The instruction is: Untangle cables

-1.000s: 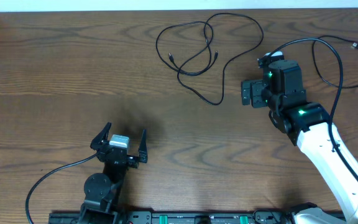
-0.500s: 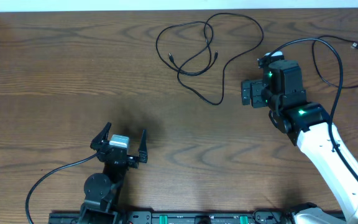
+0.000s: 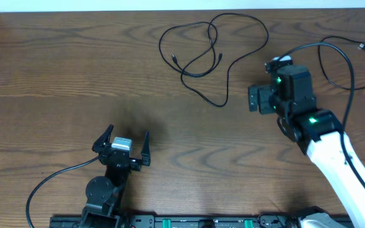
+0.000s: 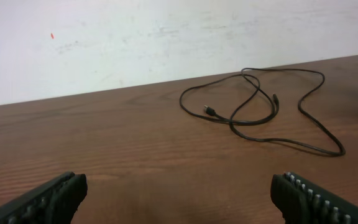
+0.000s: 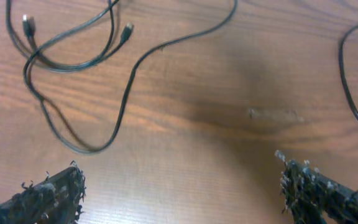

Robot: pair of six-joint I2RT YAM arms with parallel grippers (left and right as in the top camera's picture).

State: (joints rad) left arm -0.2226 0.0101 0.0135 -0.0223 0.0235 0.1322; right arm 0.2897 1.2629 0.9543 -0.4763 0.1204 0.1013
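Thin black looped cables [image 3: 217, 45] lie at the far middle of the brown wooden surface [image 3: 56, 76], and the tangle runs roughly side to side. The right claw [image 3: 253, 99], spread wide and empty, hangs near their nearest bend; the cables lie to its left and farther out. The left claw [image 3: 124, 138], equally wide and empty, sits well apart, so the right arm is judged the better placed.

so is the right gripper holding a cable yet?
No, the right gripper stands open over the table, the black cable lying untouched ahead of it.
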